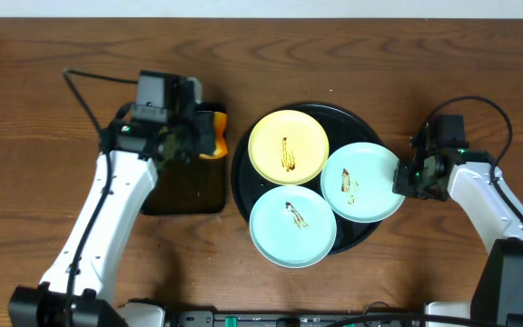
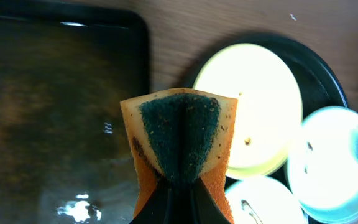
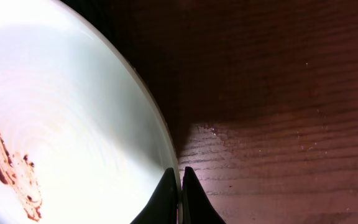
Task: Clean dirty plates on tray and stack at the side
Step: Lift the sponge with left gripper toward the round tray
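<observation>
– Looking down from overhead, what is laid out on the table (image 1: 44, 91)?

– A round black tray (image 1: 343, 123) is seen at the centre of the wood-grain surface. Three small plates are carried on it: a yellow plate (image 1: 288, 146) at the far left, a right-hand mint plate (image 1: 361, 182) whose edge overhangs the tray's right rim, and a nearer mint plate (image 1: 292, 225) at the front. Each is marked with a thin brown sauce smear (image 1: 289, 154) at its middle. A rectangular black tray (image 1: 184, 186) is set just left of the round one.

– How is the left gripper (image 1: 202, 134) placed?

– It is held above the far right corner of the rectangular tray. Its fingers are closed on a sponge (image 2: 182, 140), orange with a dark green scouring face, which is squeezed into a fold. In the wrist view the yellow plate (image 2: 253, 106) is seen just beyond the sponge.

– And the right gripper (image 1: 405, 177)?

– It is positioned at the right edge of the right-hand mint plate (image 3: 61, 112). In the wrist view its fingertips (image 3: 169, 186) are pinched together on that plate's rim, with bare wood beside them. No plate is stacked at the side yet.
</observation>
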Available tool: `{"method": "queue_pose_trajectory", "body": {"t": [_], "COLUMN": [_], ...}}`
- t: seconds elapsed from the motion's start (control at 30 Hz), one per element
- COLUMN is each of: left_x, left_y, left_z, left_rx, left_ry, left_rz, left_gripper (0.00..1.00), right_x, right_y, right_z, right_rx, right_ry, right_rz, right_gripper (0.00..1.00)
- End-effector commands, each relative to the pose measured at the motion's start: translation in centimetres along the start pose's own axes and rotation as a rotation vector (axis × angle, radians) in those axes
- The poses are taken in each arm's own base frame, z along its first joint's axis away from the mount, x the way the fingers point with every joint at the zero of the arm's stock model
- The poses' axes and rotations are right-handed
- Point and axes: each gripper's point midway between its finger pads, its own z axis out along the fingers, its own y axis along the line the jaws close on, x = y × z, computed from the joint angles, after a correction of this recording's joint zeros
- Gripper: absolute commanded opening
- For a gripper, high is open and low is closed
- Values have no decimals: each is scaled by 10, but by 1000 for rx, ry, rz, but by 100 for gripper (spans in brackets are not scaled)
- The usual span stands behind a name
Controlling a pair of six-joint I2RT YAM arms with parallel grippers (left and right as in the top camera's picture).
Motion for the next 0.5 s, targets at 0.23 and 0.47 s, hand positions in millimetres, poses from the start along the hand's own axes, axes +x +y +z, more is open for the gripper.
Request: {"method": "queue_pose_trajectory", "body": {"t": [0.23, 0.47], "left_x": [10, 56], "left_y": [-108, -174], "left_z": [40, 92], "left_rx": [157, 246], "left_ry": [84, 147], "left_rz": [221, 384], "left_gripper": [7, 7], "right_x": [-1, -1], "right_y": [-4, -4], "right_z": [0, 0], "right_rx": [15, 15], "right_ry": [6, 6], "right_rz": [8, 8], "right_gripper": [1, 1]}}
